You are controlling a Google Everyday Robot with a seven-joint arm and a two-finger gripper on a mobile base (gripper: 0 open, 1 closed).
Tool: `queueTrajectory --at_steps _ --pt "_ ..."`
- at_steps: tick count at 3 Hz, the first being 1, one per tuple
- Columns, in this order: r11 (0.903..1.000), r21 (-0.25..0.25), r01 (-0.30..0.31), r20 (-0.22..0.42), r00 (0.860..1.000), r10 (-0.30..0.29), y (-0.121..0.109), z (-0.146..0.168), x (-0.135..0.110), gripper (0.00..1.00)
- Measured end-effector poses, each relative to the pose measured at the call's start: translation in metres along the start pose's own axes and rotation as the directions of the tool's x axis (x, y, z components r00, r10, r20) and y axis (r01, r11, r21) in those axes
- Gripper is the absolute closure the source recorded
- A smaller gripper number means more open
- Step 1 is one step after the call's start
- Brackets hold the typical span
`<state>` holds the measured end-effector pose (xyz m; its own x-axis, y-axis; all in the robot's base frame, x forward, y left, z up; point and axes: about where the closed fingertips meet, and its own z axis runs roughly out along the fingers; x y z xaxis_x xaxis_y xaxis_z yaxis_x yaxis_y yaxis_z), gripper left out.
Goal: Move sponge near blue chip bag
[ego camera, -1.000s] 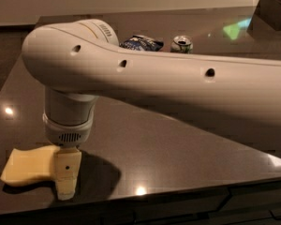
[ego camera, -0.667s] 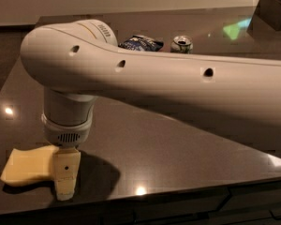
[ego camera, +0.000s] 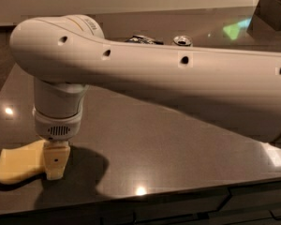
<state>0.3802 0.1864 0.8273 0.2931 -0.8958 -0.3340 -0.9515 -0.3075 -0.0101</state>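
Observation:
The pale yellow sponge (ego camera: 15,164) lies at the near left corner of the dark table (ego camera: 168,144). My gripper (ego camera: 55,161) points straight down at the sponge's right end and reaches the table surface there, hiding that end. The blue chip bag (ego camera: 143,40) shows only as a dark crinkled sliver at the back of the table. My big white arm (ego camera: 178,74) hides the rest of it. The bag is far from the sponge.
The top of a soda can (ego camera: 182,41) stands just right of the chip bag at the back. A dark box (ego camera: 274,11) sits at the far right corner. The table's front edge (ego camera: 145,205) runs just below the sponge.
The arm sits a little higher in view and now covers most of the chip bag and can. The gripper stays down at the sponge's right end.

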Motion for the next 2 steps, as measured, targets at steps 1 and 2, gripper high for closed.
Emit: queueTrajectory --at_steps 1,2 --pt "1.0000 -0.007 -0.002 0.000 1.000 0.002 -0.0020 -0.0021 -0.0017 0.64" --pt "1.0000 -0.007 -0.002 0.000 1.000 0.002 -0.0021 -0.0049 -0.0026 0.87"
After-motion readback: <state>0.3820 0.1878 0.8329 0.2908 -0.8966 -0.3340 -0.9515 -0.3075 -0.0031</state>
